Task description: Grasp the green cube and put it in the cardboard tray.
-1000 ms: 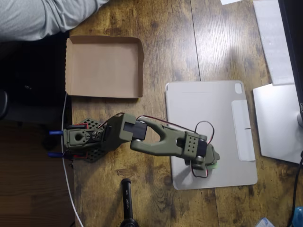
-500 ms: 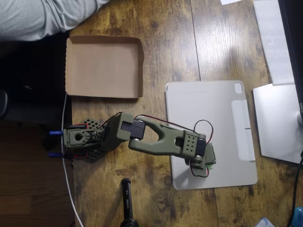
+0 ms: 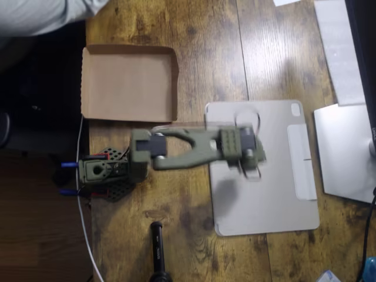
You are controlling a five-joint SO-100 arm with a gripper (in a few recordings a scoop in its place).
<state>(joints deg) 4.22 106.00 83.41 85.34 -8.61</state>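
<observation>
Olive arm blurred above the grey tablet, cardboard tray lying apart

In the overhead view the hand point(image 3: 254, 161) hangs over the tablet point(image 3: 276, 194) on the wooden desk point(image 3: 205, 59), too smeared to tell whether its fingers are spread or pinched together; the green cube cannot be made out; the cardboard tray point(image 3: 129, 82) lies up-left of the arm, with nothing in it

single overhead camera, straight down, wooden table point(image 3: 205, 59)
</observation>
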